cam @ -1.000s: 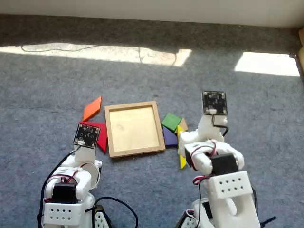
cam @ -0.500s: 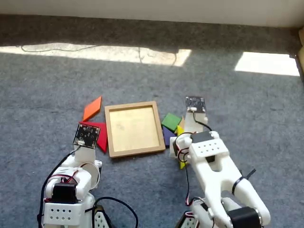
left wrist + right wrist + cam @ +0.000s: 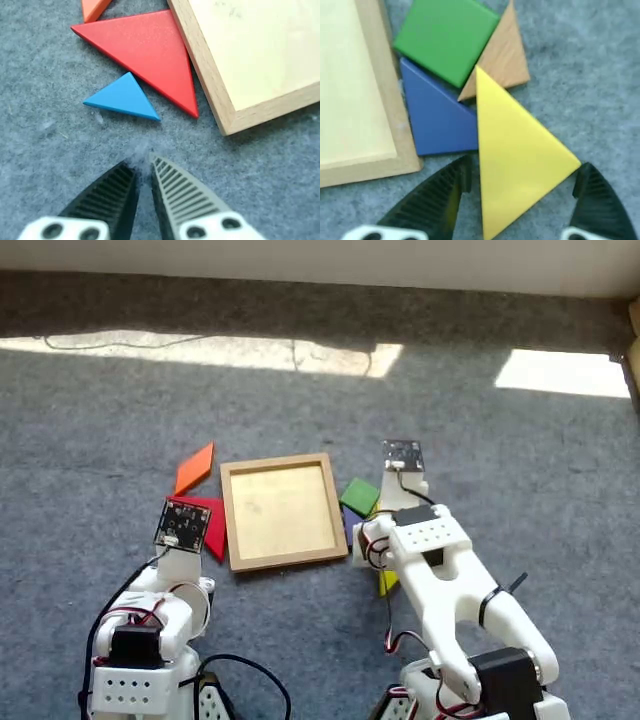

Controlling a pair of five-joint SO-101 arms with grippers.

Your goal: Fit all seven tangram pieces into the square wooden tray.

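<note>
Between the right gripper's [image 3: 524,167] wide-spread ribbed jaws lies a smooth yellow triangle [image 3: 515,145] on grey carpet [image 3: 580,60], near the square wooden tray [image 3: 397,125]; the left gripper [image 3: 141,164], nearly closed, holds nothing.

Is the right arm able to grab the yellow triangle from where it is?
Probably yes. The right claw is open with a finger on each side of the yellow triangle, and nothing lies on top of it. It does touch the dark blue piece, which might shift.
</note>
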